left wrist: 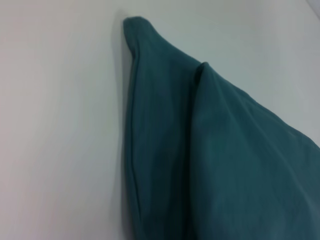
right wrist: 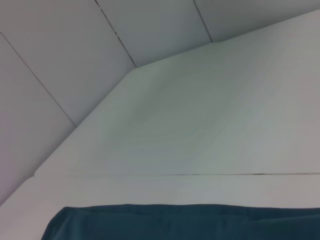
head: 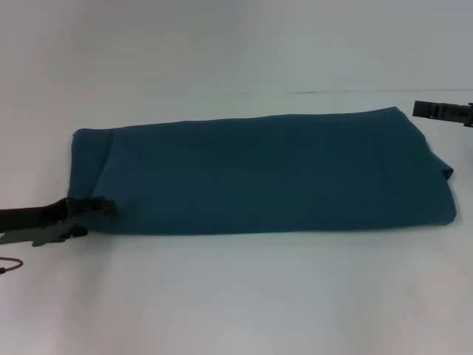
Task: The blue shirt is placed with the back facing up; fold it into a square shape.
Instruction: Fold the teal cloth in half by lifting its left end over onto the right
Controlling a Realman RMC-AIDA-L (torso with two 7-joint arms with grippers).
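**Soft Shirt, Grab the Corners**

Because the blue shirt [head: 259, 174] is soft knit cloth, it will likely sag and slide when lifted, so it needs a firm pinch through all its layers.

It lies flat on the white table [head: 236, 296] as a long band, already folded narrow. It looks light and floppy, not stiff, and it will not break. It may bunch up or fall open if only the top layer is caught.

The left gripper [head: 102, 207] sits low at the near left corner of the shirt. Its fingertips touch the cloth edge there, and the rest of the shirt stretches away from them toward the other arm. I cannot tell if the fingers pinch the cloth or only rest beside it. The left wrist view shows the far left corner up close, with two thick folds stacked together.

The right gripper [head: 443, 111] hangs apart from the shirt, just past its far right corner. I cannot tell if its fingers are spread or pressed together.

My guess is the best places to hold are the two corners of one short end, gripped through every layer, so the band folds over evenly into a square.
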